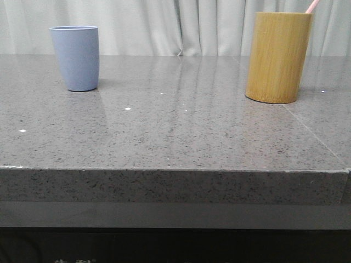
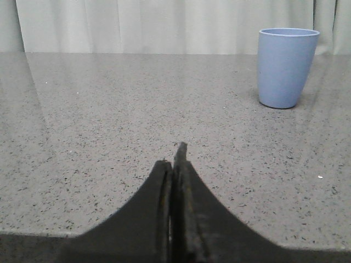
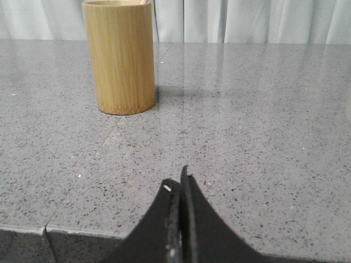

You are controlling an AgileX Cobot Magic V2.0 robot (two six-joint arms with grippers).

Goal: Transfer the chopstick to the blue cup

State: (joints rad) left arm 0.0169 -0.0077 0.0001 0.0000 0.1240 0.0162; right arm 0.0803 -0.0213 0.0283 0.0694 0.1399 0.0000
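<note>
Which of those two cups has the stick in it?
The bamboo cup, taller and yellow-brown, on the right; the pink chopstick pokes above its rim. The blue cup shows none.

We see the blue cup (image 1: 75, 57) far left on the table (image 1: 175, 131), the bamboo cup (image 1: 277, 57) far right, the chopstick (image 1: 312, 6) inside it.
</note>
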